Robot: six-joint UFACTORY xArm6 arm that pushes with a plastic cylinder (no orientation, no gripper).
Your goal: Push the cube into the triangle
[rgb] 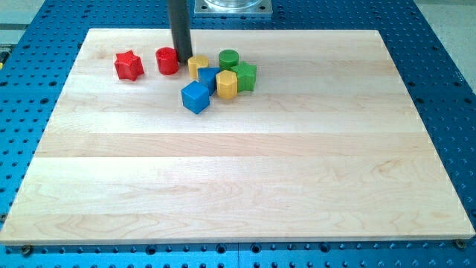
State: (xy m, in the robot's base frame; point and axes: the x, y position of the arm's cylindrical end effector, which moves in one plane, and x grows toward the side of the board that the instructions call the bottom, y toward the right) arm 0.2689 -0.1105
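Unlabelled pale wooden board (pixel 245 179) on blue perforated table (pixel 446 89); my tip (pixel 181 60), bare, beside red cylinder (pixel 166 61), blue cube (pixel 195 97) toward the top edge.

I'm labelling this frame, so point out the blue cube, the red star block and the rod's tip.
blue cube (pixel 196 97), camera view, on its top face.
red star-shaped block (pixel 129 65), camera view, on its top centre.
my tip (pixel 181 60), camera view, on the rod's lower end, between the red cylinder and a yellow block.

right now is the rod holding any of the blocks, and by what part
Nothing is held: I have no pincer, only a rod. My tip rests on the board between the red cylinder and a yellow block, very close to both; contact cannot be told.
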